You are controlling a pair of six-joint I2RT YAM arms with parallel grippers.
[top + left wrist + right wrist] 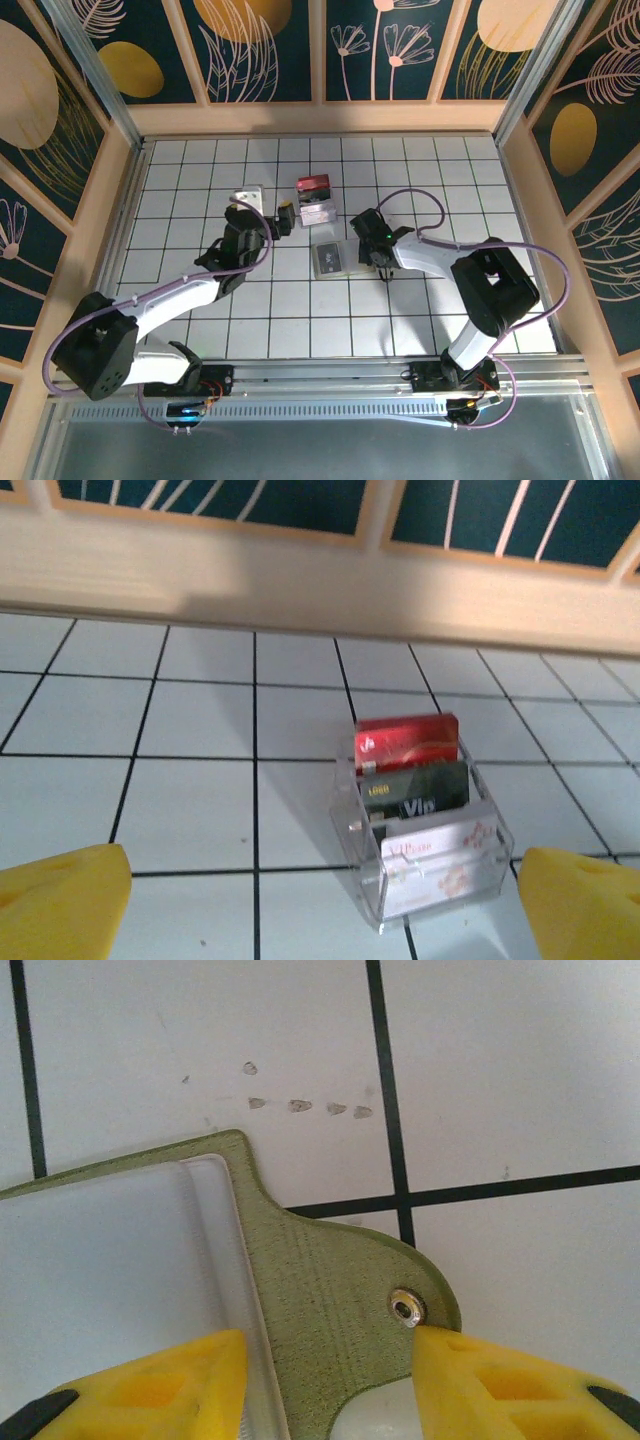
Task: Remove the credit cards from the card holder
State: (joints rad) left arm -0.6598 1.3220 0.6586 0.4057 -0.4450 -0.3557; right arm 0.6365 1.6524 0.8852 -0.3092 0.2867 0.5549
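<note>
A: Where is the holder (328,258)?

B: Flat on the table (460,170), near its middle, with its clear pocket (100,1260) facing up. From above its face looks dark only on the left. From the right wrist the pocket looks pale, so I cannot tell whether a card sits in it.

A: And the right gripper (328,1345)?

B: Down over the holder's right side. Its yellow fingers (150,1385) stand partway apart. One is over the pocket. The other is at the rounded green tab, its tip just beside the snap (405,1307). The green of the tab runs between them.

A: Is it holding the holder?

B: I cannot tell. The fingers overlap it, but it is not clear whether they press or pinch it.

A: The left gripper (288,216)?

B: Wide open. It points at the box (420,880), which stands just right of it, not touching. In the left wrist view the box sits ahead, between the two fingers.

A: Where is the box relative to the holder?

B: Just far of it, with a strip of bare tile between them.

A: What is in the box?

B: It is clear plastic with three cards upright in stepped rows. A red card (405,742) is at the far end, a dark card (420,792) marked Vip is in the middle, and a pale card (440,855) is at the near end. Beyond the box is the wooden wall (300,580).
</note>
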